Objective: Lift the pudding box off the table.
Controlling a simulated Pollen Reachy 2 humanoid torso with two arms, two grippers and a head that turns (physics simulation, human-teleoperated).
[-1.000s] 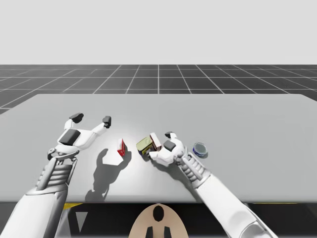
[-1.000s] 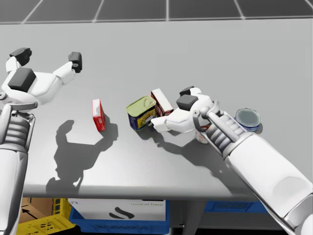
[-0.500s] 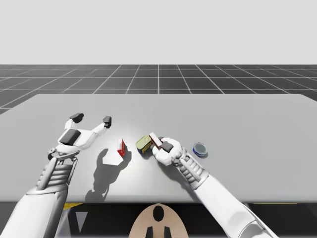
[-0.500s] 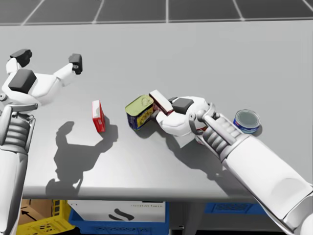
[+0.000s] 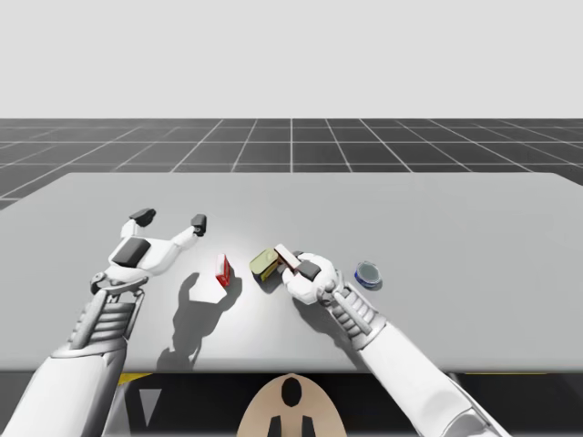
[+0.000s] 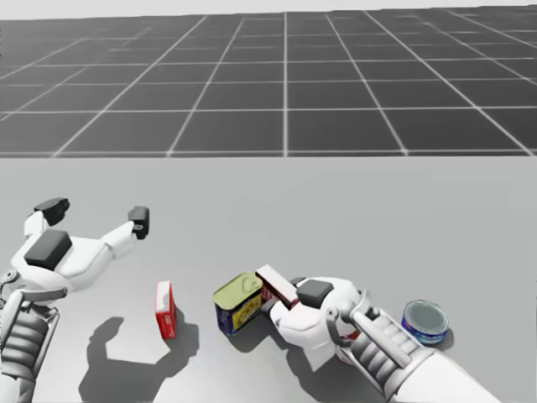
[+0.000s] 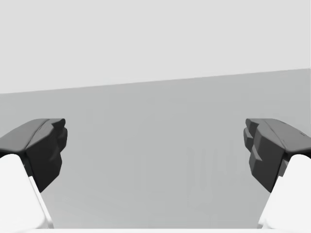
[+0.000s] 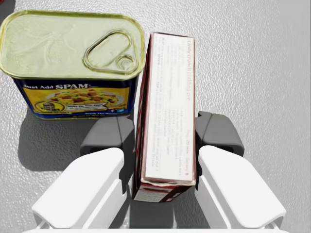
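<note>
Right wrist view: your right end effector (image 8: 164, 132), open a second ago, clamps the maroon-and-white cardboard pudding box (image 8: 167, 97), on the surface (image 8: 252, 58) at 3 o'clock of the blue rectangular tin (image 8: 73, 53); lift can begin.

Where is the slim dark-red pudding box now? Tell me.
Right wrist view: the dark-red pudding box is clamped between both fingers of my right gripper, beside the yellow-lidded blue rectangular can.
</note>
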